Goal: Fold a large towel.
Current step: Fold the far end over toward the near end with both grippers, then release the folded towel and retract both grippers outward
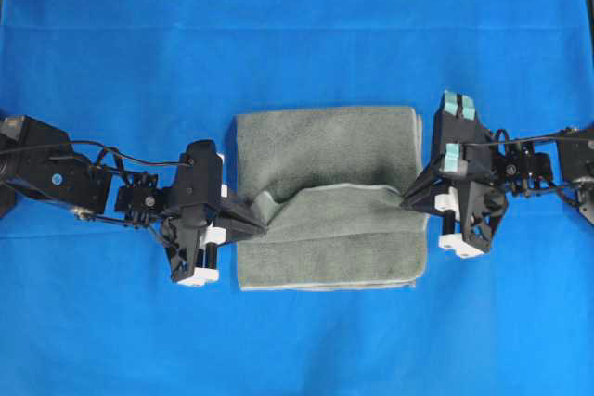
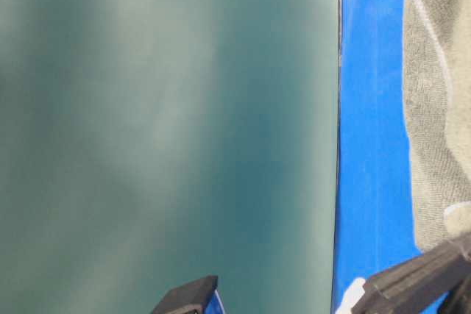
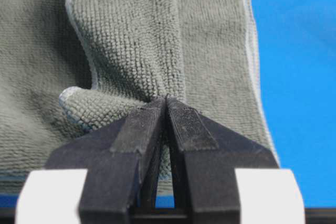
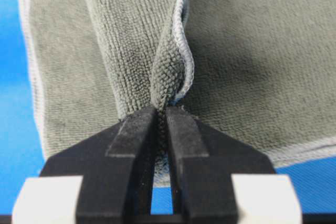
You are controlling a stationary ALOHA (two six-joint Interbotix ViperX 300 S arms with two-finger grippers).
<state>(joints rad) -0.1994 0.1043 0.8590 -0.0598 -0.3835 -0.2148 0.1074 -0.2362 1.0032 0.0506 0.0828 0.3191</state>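
Your towel (image 1: pixel 325 197) sits at the centre of the blue sheet (image 1: pixel 297 25), already doubled into a thick stack, with its top layer lifted into a ridge that runs from 9 o'clock to 3 o'clock across the middle. The part toward 12 o'clock lies flat; the part toward 6 o'clock droops from the held edge down to the sheet.

Your left gripper (image 1: pixel 263 226) is at the towel's 9 o'clock side, its jaws pressed together on a bunched corner of the top layer. Your right gripper (image 1: pixel 408 199) is at 3 o'clock, its jaws pinching a gathered fold of hemmed edge.

Here is what could go wrong, in my judgement. Both holds take only a small tuck of cloth right at the fingertips, so a quick carry could pull the terry out of one side, and the fold would then land crooked. The two pinch points do not sit level with each other, the left one being nearer 6 o'clock, so the new crease may run at a slant unless you even them out. You may also have caught more than one layer on the left, where the bunch looks thick; that would drag the lower stack along. Pulling the arms apart too hard could shift the whole pile on the smooth sheet.

No brand, label or writing can be read anywhere.
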